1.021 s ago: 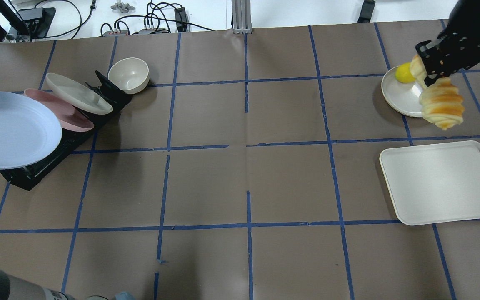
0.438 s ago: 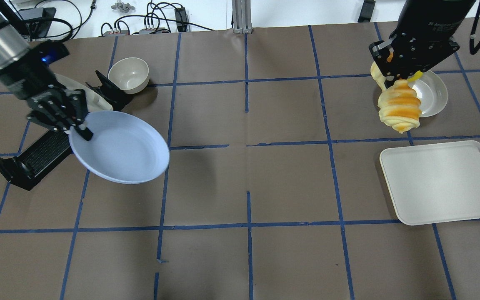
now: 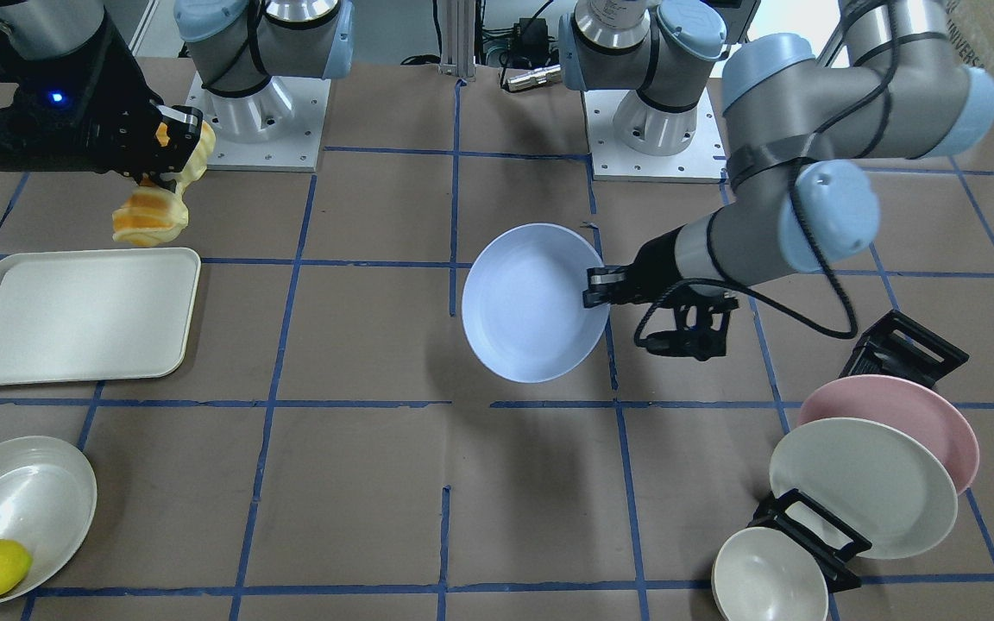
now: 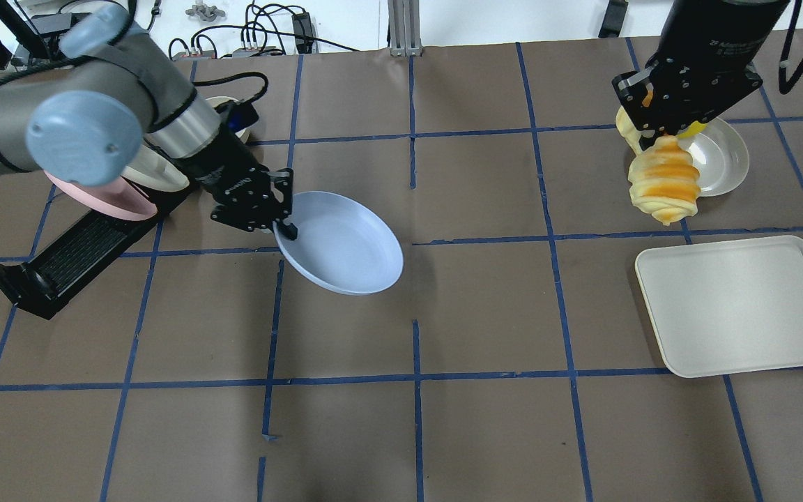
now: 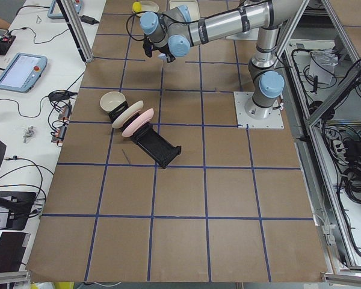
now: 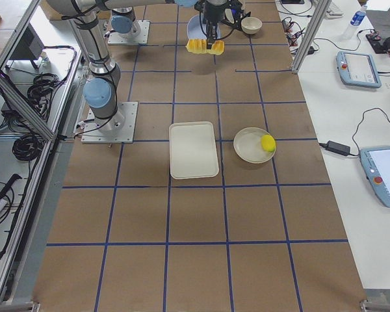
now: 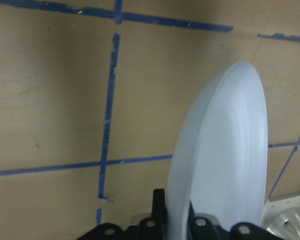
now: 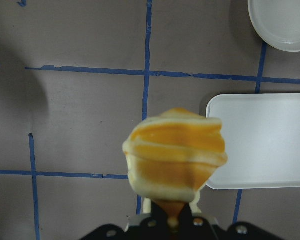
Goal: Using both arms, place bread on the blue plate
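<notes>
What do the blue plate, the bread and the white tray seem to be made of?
The blue plate: probably matte plastic or melamine; even colour, dull sheen, thin rim.
The bread: likely a plastic or foam toy; smooth, slightly glossy ridges, painted-looking orange stripes.
The white tray: apparently matte plastic; uniform cream surface, rounded moulded corners.

I was looking at a robotics lab: brown table (image 4: 485, 307) gridded with blue tape, aluminium framing (image 4: 405, 28), cable tangles (image 4: 262, 35), and what seemed teach pendants (image 6: 357, 68) alongside.
</notes>
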Robot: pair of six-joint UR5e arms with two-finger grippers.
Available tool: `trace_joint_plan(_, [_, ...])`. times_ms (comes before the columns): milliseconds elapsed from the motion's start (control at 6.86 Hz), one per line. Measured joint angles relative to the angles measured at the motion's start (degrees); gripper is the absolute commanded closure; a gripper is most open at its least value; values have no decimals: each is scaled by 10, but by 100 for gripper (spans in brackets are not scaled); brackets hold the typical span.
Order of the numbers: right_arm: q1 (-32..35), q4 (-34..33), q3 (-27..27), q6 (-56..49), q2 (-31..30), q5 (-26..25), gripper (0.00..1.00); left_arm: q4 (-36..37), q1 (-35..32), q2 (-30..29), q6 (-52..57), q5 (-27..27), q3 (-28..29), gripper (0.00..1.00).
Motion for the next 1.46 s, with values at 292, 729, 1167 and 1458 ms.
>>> trace_joint_plan(292, [0, 0, 2, 0, 0, 0, 96, 107, -51, -71, -60, -19, -7, 96])
trace_joint_plan(729, [0, 0, 3, -1, 0, 0, 96, 242, -64, -124, -114, -68, -6, 85])
trace_joint_plan(1167, [2, -6, 8, 2, 14, 1, 96, 315, -68, -152, -130, -74, -19, 22])
trace_joint_plan(1458, [21, -50, 14, 29, 51, 2, 96, 309, -64, -119, -122, -69, -31, 17])
